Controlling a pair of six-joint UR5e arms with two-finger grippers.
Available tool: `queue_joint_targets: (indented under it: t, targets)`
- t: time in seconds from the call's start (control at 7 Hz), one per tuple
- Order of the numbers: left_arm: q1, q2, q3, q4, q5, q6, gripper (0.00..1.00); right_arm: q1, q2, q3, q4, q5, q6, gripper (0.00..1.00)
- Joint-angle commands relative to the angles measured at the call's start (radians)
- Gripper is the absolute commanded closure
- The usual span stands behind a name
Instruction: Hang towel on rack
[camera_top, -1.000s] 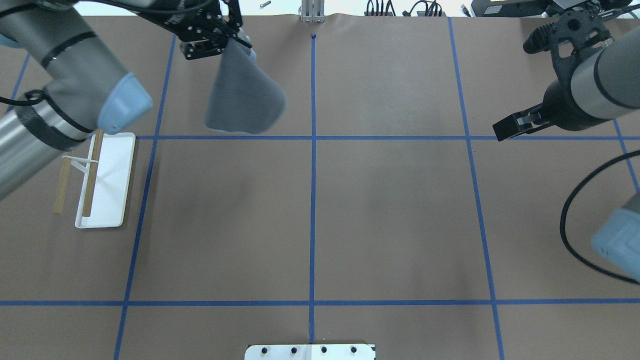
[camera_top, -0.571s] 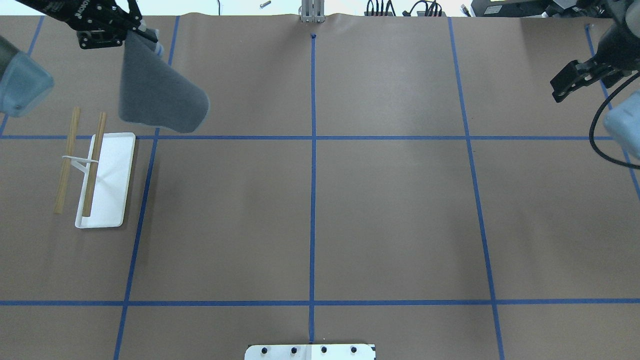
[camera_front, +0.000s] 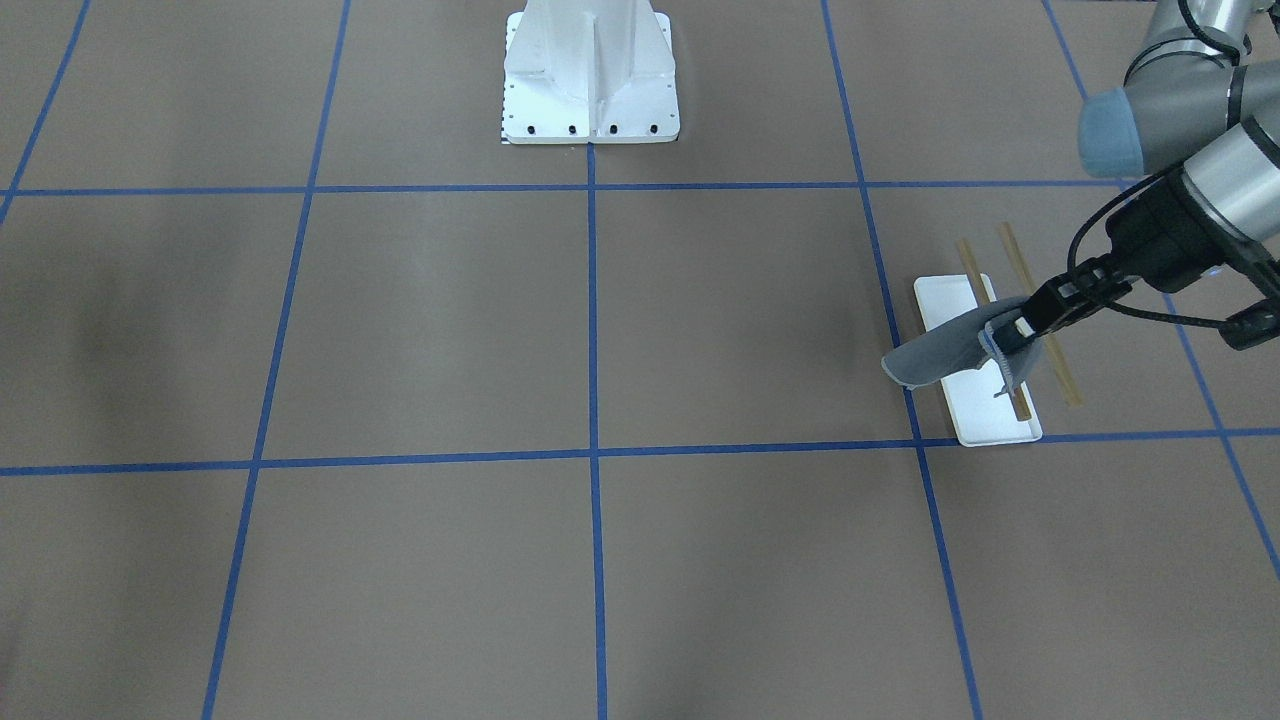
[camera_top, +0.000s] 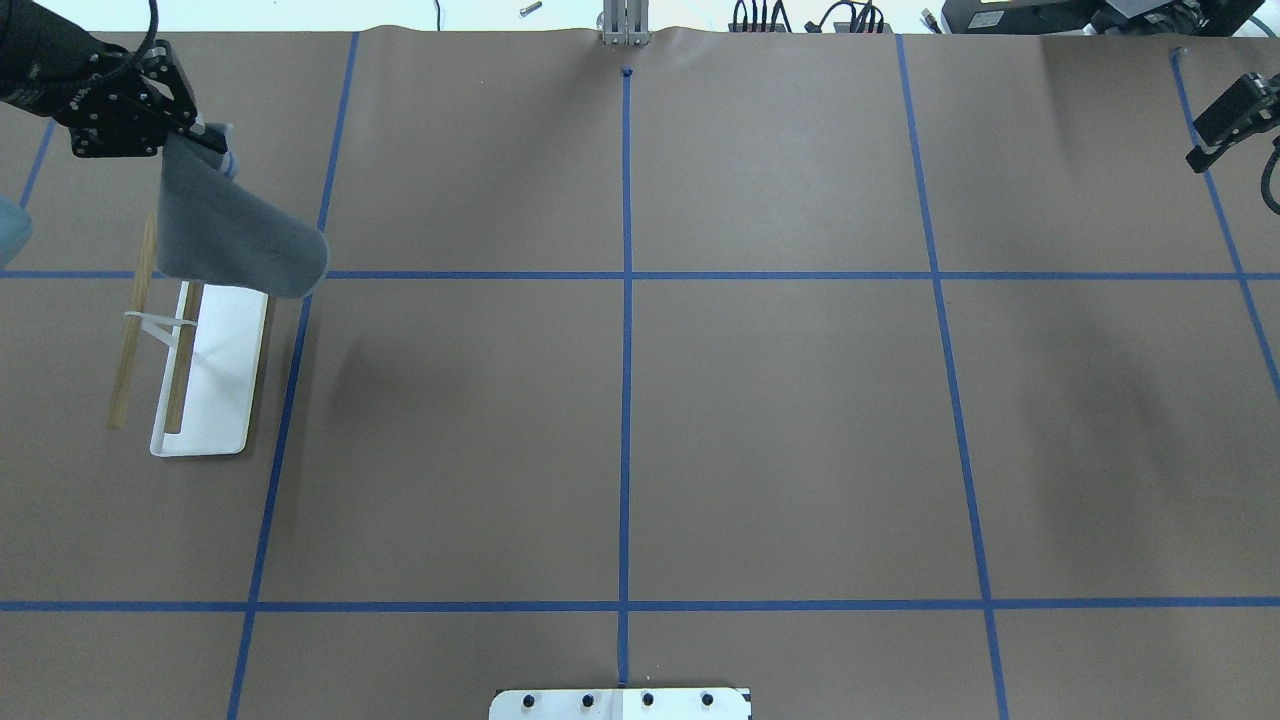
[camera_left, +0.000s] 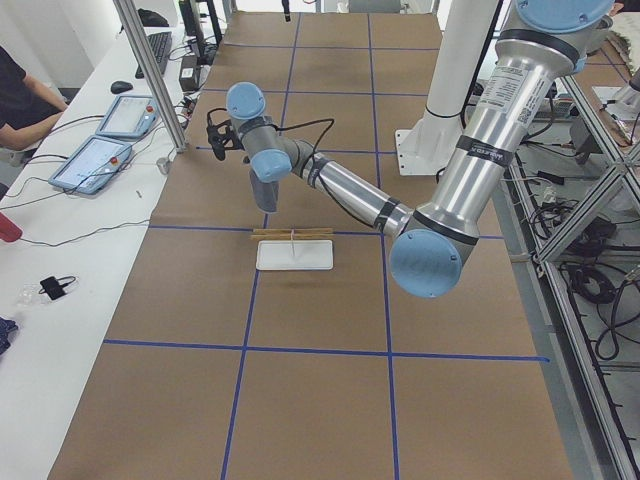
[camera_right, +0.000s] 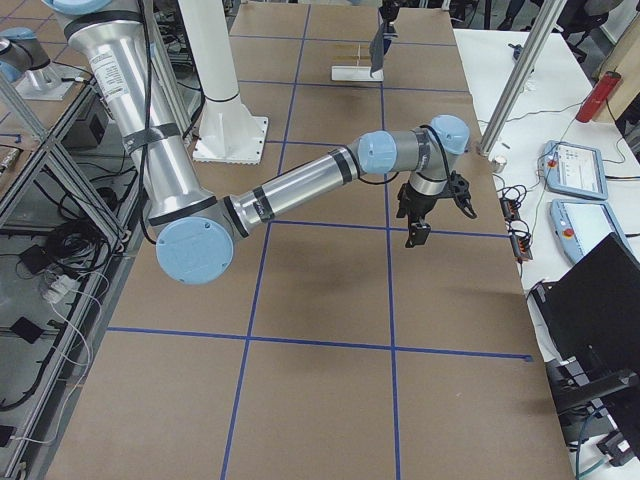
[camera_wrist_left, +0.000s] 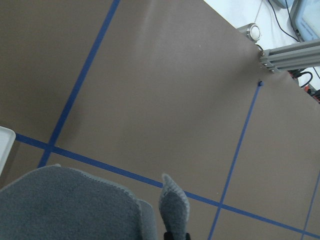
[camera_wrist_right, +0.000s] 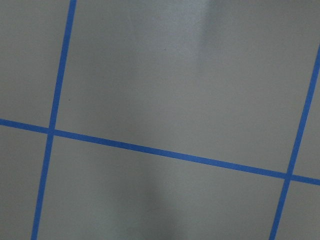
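The dark grey towel (camera_top: 235, 245) hangs from my left gripper (camera_top: 190, 140), which is shut on its top edge at the far left of the table. The towel's lower part hangs over the far end of the rack (camera_top: 215, 370), a white tray with two tan rods (camera_top: 130, 330). In the front-facing view the towel (camera_front: 945, 350) drapes from the gripper (camera_front: 1015, 335) across the rack's tray (camera_front: 990, 425). The left wrist view shows the towel (camera_wrist_left: 70, 205) close below. My right gripper (camera_top: 1225, 115) is open and empty at the far right edge.
The white robot pedestal (camera_front: 590, 80) stands at the table's near middle edge. Brown paper with blue tape lines (camera_top: 625, 275) covers the table. Monitors and cables lie on a side bench (camera_left: 100, 150) beyond the far edge.
My left gripper has carried the towel leftward and nearer, from the far middle-left to over the rack's far end. My right arm has pulled back to the far right edge.
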Motion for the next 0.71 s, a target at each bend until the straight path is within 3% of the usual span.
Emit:
queue_joint_targets:
  t: [0.0, 0.57]
  targets:
    - [-0.002, 0.098, 0.010, 0.000, 0.004, 0.095, 1.00, 0.009, -0.009, -0.017, 0.004, 0.003, -0.043, 0.00]
    - [-0.058, 0.253, 0.010, 0.001, 0.018, 0.326, 1.00, 0.009, -0.075, -0.024, 0.129, -0.038, -0.033, 0.00]
